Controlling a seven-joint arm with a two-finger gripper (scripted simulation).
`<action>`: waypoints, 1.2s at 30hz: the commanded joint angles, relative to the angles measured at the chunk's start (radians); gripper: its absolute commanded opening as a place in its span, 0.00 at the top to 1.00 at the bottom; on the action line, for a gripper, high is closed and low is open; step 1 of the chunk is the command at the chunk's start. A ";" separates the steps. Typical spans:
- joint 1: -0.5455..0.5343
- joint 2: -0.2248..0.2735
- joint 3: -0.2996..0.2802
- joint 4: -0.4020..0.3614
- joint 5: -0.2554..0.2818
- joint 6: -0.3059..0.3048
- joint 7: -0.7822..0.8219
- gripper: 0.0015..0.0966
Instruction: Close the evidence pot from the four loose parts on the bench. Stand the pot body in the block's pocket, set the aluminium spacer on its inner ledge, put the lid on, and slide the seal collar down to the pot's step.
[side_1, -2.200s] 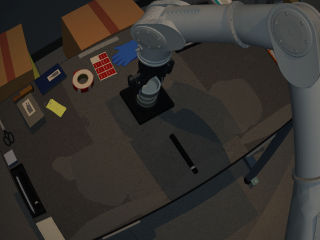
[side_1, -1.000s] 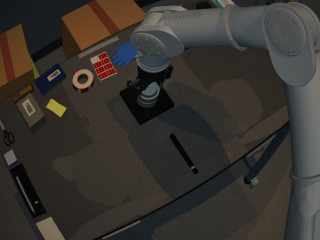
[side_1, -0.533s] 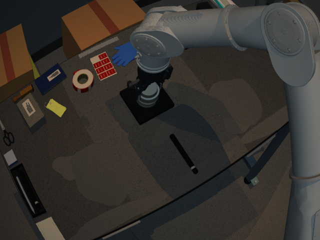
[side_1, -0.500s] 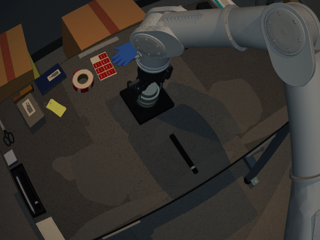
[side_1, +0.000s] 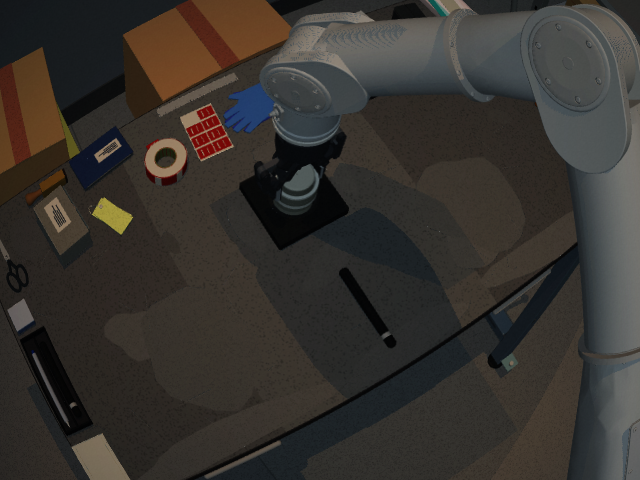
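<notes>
A black block (side_1: 293,208) sits near the middle of the bench. A grey pot (side_1: 296,192) stands upright in its pocket. A band around the pot's lower part looks like the seal collar, though I cannot tell it apart for certain. The lid and spacer are not separately visible. The arm reaches in from the right and comes straight down over the pot. My gripper (side_1: 293,178) is closed around the pot's upper part, which hides the top of the pot.
The bench's curved front edge (side_1: 413,356) runs below the block. A black marker (side_1: 367,307) lies between block and edge. A tape roll (side_1: 165,160), red label sheet (side_1: 207,132), blue glove (side_1: 249,108) and cardboard boxes (side_1: 201,44) lie behind and left.
</notes>
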 commanded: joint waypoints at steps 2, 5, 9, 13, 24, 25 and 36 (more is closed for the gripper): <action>0.000 0.000 0.000 0.000 0.000 -0.001 0.000 0.70; 0.000 0.000 0.000 0.000 0.000 -0.001 0.000 0.63; 0.000 0.000 0.000 0.000 0.000 -0.001 0.000 0.55; 0.000 0.000 0.000 0.000 0.000 -0.001 0.000 0.46; 0.000 0.000 0.000 0.000 0.000 -0.001 0.000 0.23; 0.000 0.000 0.000 0.000 0.000 -0.001 0.000 0.21; 0.000 0.000 0.000 0.000 0.000 -0.001 0.000 0.11</action>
